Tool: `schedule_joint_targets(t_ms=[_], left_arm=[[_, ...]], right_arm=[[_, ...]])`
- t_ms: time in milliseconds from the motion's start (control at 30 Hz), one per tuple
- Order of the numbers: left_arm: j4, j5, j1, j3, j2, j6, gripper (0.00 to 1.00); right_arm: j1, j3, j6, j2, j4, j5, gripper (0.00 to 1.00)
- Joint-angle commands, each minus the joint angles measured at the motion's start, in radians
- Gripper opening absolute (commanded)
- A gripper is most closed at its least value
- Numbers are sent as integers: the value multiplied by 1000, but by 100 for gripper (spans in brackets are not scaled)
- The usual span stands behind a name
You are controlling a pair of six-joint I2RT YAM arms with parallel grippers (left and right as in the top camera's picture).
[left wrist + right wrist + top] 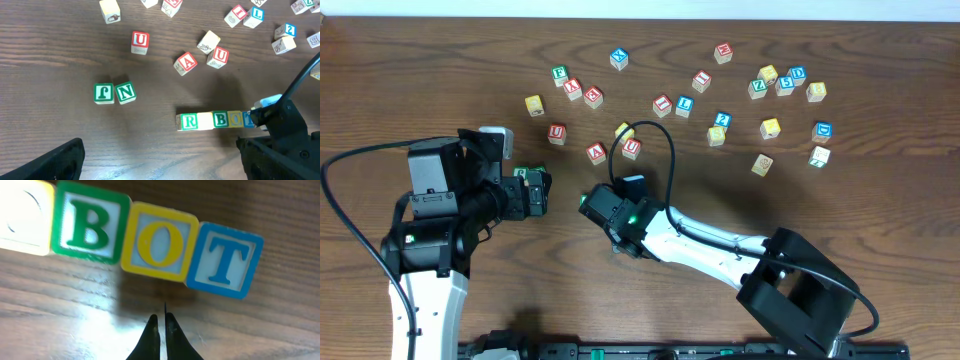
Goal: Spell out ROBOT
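Five cubes lie in a touching row on the wooden table: green-bordered R (188,121), a pale yellow-faced cube (205,121), green-bordered B (90,224), yellow O (159,241) and blue-bordered T (225,260). The T end sags slightly out of line. In the right wrist view my right gripper (161,317) is shut with nothing in it, its tips just short of the O. In the left wrist view the right arm (285,125) covers part of the T. My left gripper (160,165) stands wide open and holds nothing, near the row's R end.
Two green cubes (114,93) sit side by side left of the row. Red-lettered U (140,41), A (186,62) and U (218,56) cubes lie beyond it. Several more cubes (770,85) are scattered across the back. The right arm's black cable (665,140) loops over the table.
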Motion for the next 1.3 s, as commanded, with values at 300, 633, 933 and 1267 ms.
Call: schedule_joint_targets(t_ms=[300,633,933,1267], left_arm=[[-3,1,4,3,-2,13,98],[-3,1,4,3,-2,13,98],[-3,1,4,3,-2,13,98],[-3,1,4,3,-2,13,98]], right_arm=[[-1,-5,105,19,-51,82,1],[-6,-5,109,19,-51,145,1],[-12,-5,120,19,-52,185,1],[-12,-5,121,19,-51,202,1]])
